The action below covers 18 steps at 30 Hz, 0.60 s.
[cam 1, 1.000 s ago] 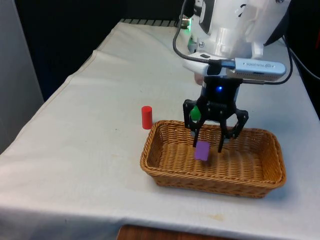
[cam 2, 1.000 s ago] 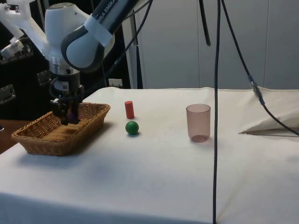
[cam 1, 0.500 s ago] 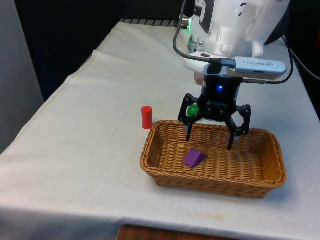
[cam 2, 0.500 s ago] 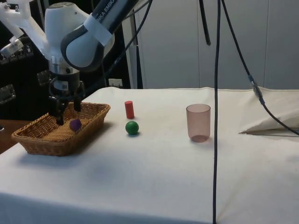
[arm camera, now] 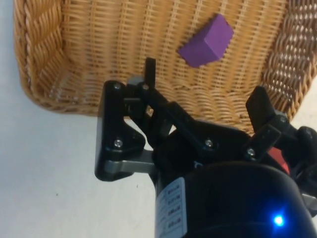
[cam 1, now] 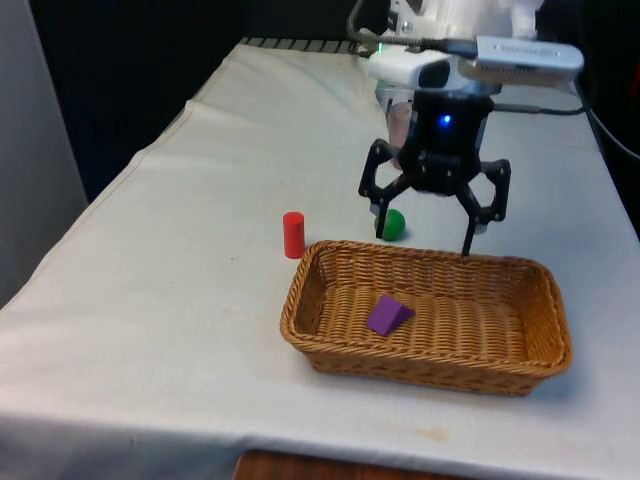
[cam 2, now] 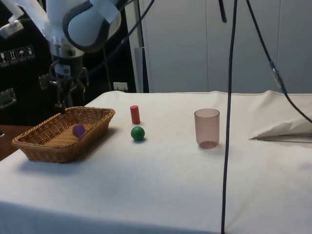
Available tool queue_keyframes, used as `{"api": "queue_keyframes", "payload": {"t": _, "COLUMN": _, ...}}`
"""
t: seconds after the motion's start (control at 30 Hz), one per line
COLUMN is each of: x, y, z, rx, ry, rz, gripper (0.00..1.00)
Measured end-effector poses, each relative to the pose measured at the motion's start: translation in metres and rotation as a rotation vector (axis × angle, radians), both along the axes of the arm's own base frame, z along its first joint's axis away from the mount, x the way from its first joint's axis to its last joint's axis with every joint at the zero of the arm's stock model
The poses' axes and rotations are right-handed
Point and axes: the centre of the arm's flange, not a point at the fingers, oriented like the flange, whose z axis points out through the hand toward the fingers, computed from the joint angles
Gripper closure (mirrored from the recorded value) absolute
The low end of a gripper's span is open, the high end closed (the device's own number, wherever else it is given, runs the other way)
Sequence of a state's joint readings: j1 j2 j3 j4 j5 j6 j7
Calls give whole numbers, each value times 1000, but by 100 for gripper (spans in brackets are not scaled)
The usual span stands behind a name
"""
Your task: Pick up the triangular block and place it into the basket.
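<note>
The purple triangular block (cam 1: 388,315) lies on the floor of the wicker basket (cam 1: 310,283), towards the front view's left. From the side, the block (cam 2: 78,129) sits inside the basket (cam 2: 36,145). My gripper (cam 1: 424,232) hangs open and empty above the basket's far rim, well clear of the block. In the side view the gripper (cam 2: 64,100) is above the basket's far end. The wrist view looks down on the block (arm camera: 207,41) and the basket's weave (arm camera: 79,44), with both fingers (arm camera: 149,69) spread apart.
A red cylinder (cam 1: 293,235) stands just outside the basket at the front view's left. A green ball (cam 1: 393,224) lies behind the basket, beyond the gripper. A translucent pink cup (cam 2: 207,127) stands further along the table.
The block dropped from the fingers into the basket and came to rest. The gripper has opened and risen away from the basket.
</note>
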State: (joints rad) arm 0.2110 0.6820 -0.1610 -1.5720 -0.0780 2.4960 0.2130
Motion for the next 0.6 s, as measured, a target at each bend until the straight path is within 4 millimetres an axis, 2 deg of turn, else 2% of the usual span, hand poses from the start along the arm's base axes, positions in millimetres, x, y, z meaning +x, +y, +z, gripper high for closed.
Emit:
{"api": "queue_keyframes", "payload": {"t": 0.2, "x": -5, "y": 0, "z": 24, "rx": 2, "ry": 10, "rz": -5, "gripper": 0}}
{"api": "queue_keyframes", "payload": {"t": 0.43, "x": -19, "y": -1, "z": 41, "rx": 7, "ry": 35, "rz": -10, "gripper": 0}}
{"api": "queue_keyframes", "payload": {"t": 0.6, "x": -31, "y": -2, "z": 46, "rx": 12, "ry": 46, "rz": -12, "gripper": 0}}
